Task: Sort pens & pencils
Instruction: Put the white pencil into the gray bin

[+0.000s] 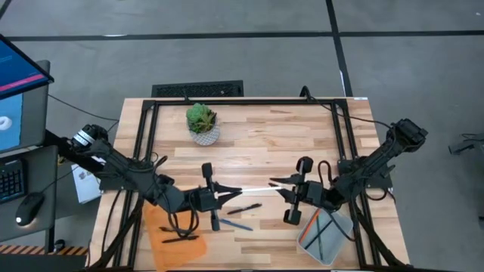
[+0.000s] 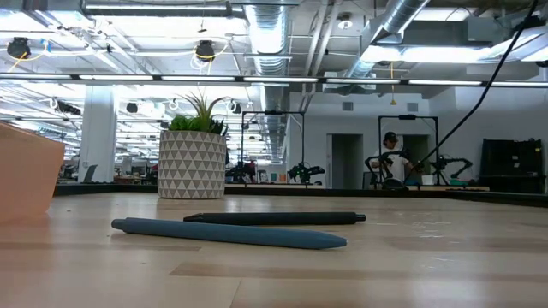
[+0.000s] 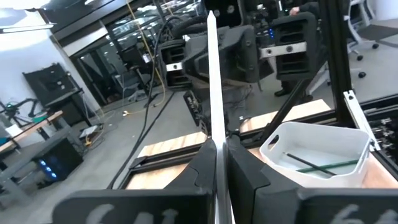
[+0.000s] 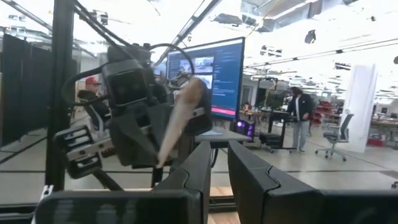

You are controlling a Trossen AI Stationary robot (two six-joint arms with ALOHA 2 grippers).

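Observation:
A white pencil [image 1: 249,190] hangs level above the table's middle, with my left gripper [image 1: 219,195] shut on its left end. Its sharpened tip [image 4: 180,118] reaches my right gripper [image 1: 287,195] and stands beside one finger, not between the two. My right gripper [image 4: 219,152] is open by a narrow gap with nothing in it. A black pen [image 1: 243,208] and a blue pen [image 1: 236,224] lie flat on the table below the pencil. In the low view the blue pen [image 2: 231,233] lies in front of the black pen [image 2: 274,219]. My left gripper [image 3: 216,146] pinches the white pencil near its blunt end [image 3: 214,140] between its two fingers. The fingers come level from the table's left and lie along the pencil. The pencil sticks straight out ahead of them toward my right gripper, lifted clear of the table.
An orange tray [image 1: 178,238] with black pens stands at the near left. A white bin [image 1: 325,234] holding pencils [image 3: 317,165] stands at the near right. A potted plant [image 1: 203,125] stands at the far middle. Bare wood lies between the arms.

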